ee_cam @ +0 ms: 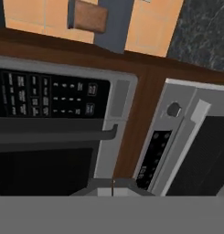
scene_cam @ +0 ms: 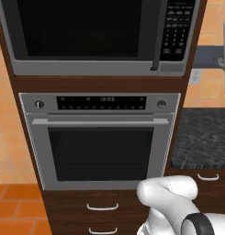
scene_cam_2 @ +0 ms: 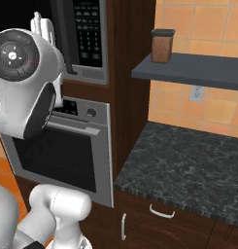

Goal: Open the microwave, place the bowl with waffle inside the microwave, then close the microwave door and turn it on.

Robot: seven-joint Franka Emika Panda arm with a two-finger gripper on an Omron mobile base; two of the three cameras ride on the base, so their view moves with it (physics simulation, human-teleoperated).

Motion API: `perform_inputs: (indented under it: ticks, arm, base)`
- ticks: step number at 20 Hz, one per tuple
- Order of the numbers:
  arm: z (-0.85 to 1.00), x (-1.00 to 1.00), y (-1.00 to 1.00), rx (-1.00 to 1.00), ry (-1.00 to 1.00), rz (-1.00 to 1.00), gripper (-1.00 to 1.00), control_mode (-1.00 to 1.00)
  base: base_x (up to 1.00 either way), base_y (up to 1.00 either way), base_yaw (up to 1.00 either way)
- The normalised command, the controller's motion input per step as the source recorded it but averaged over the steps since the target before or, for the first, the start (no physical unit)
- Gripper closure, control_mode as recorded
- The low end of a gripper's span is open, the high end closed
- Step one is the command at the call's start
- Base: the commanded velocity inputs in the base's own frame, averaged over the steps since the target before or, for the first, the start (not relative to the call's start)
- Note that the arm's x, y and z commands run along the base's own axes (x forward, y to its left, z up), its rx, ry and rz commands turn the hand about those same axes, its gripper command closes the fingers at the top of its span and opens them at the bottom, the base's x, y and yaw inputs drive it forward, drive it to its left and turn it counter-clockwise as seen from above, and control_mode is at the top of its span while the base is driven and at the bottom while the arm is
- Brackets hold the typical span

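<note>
Microwave door (scene_cam: pixel 86 32) sits shut, upper cabinet above the steel oven (scene_cam: pixel 102 147). We judge it rigid, hinged, best pulled by its dark vertical handle (scene_cam: pixel 156 36) at right. Gripper (ee_cam: pixel 113 189) clenched, holding nothing.

- The microwave (scene_cam: pixel 100 36) has a matt grey metal-look frame, and the microwave door (scene_cam: pixel 81 27) a glossy black glass window.
- The keypad panel (scene_cam: pixel 178 30) is smooth black with white markings.
- The steel oven (scene_cam: pixel 102 147) looks brushed grey with dark glass.
- The cabinet (scene_cam: pixel 100 85) is dark brown wood grain.
- The tabletop (scene_cam_2: pixel 188 165) is dark speckled polished stone.
- The wall tiles (scene_cam_2: pixel 212 29) are smooth orange.
- The shelf (scene_cam_2: pixel 198 70) is matt slate grey.
</note>
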Motion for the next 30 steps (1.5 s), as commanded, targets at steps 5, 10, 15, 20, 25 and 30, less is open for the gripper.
perform_inputs:
  ticks: [5,10,15,20,25,30]
  arm:
    - [-0.51,-0.01,-0.23,0.08,-0.05,0.18,1.0,-1.0]
    - [-0.36,0.56,0.22,0.01,0.0,0.17,1.0,-1.0]
    - [0.0,0.53,0.19,0.07,-0.02,0.12,1.0,-1.0]
    - [0.05,0.23,0.04,0.13,-0.2,0.0,1.0,-1.0]
    - [0.1,0.08,0.06,0.01,-0.15,-0.11,1.0,-1.0]
    - [0.06,0.24,0.11,0.0,-0.02,-0.15,1.0,-1.0]
  base:
    - [0.0,0.0,0.0]
    - [0.0,0.0,0.0]
    - [0.0,0.0,0.0]
    - [0.0,0.0,0.0]
    - [0.0,0.0,0.0]
    - [0.0,0.0,0.0]
